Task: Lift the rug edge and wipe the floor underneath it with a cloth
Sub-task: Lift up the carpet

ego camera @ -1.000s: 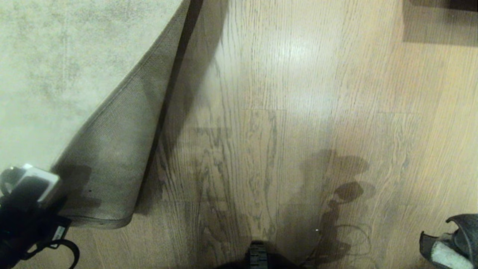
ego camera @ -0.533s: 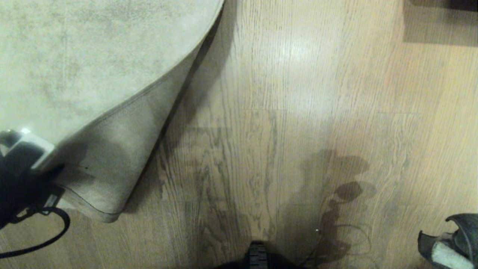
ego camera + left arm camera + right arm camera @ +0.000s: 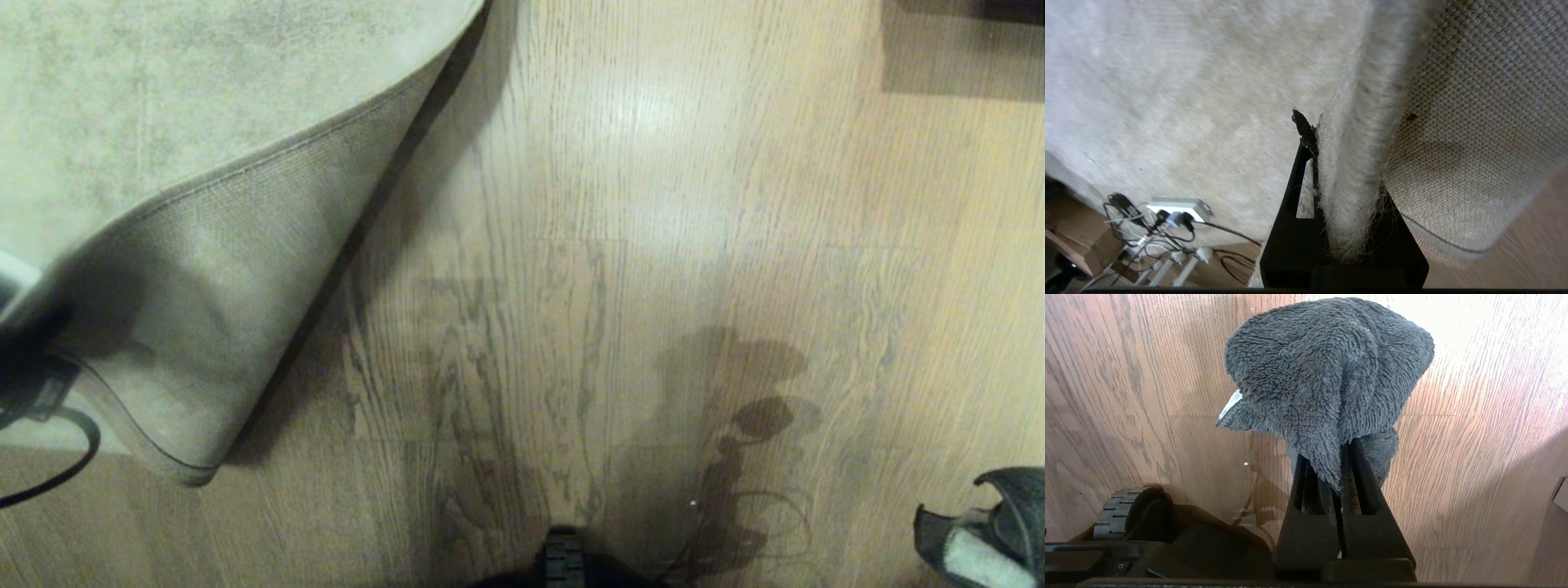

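The pale grey-beige rug (image 3: 163, 98) fills the upper left of the head view. Its rug edge (image 3: 204, 269) and corner are folded back, so the woven underside faces up. My left gripper (image 3: 1345, 130) is shut on that edge, with the pile pinched between the fingers (image 3: 1300, 163); in the head view only its dark wrist (image 3: 20, 367) shows at the far left. Bare wood floor (image 3: 571, 245) lies to the right of the fold. At the lower right, my right gripper (image 3: 1331, 461) is shut on the dark grey cloth (image 3: 1327, 375), held above the floor (image 3: 1474, 416).
A white power strip (image 3: 1175, 208) with plugs and cables lies beyond the rug in the left wrist view. A dark piece of furniture (image 3: 963, 41) sits at the far right. My base's wheel (image 3: 1118, 510) is beside the right gripper, and a black cable (image 3: 65, 474) loops at the left edge.
My left gripper has moved further left and away with the rug corner, folding it back more. The right arm and cloth have not moved.
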Tool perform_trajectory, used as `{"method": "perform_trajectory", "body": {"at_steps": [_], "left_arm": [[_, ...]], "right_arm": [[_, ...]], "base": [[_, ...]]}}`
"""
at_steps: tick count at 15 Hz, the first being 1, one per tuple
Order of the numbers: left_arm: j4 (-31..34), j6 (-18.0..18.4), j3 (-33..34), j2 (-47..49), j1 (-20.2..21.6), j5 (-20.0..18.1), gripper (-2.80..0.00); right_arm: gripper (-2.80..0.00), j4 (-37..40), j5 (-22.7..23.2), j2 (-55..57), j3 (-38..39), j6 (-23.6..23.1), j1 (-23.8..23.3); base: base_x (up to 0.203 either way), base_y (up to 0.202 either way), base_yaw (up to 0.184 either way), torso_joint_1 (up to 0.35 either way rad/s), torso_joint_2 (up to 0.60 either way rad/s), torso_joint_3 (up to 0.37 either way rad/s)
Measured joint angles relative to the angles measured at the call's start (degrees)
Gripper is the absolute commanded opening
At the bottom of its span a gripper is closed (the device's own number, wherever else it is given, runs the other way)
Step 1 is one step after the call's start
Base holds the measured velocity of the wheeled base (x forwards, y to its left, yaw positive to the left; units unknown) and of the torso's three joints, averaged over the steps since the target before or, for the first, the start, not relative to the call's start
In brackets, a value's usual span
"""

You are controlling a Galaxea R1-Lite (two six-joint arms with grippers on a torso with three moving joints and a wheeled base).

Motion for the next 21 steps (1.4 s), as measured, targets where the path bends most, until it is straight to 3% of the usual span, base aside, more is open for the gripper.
{"method": "perform_trajectory", "body": {"at_steps": [4,21], "left_arm": [[-0.7,-1.9,0.5,-0.2,3.0,-1.7,-2.80],[-8.1,-2.1,5.3,-0.3,3.1,-1.6,-2.80]], "right_arm": [[-2.80,0.0,0.0,0.0,0.0,0.0,0.0],[-2.80,0.0,0.1,0.0,0.0,-1.3,0.0]], "base": [[0.000,0.000,0.000,0.000,0.00,0.000],[0.000,0.000,0.000,0.000,0.00,0.000]]}}
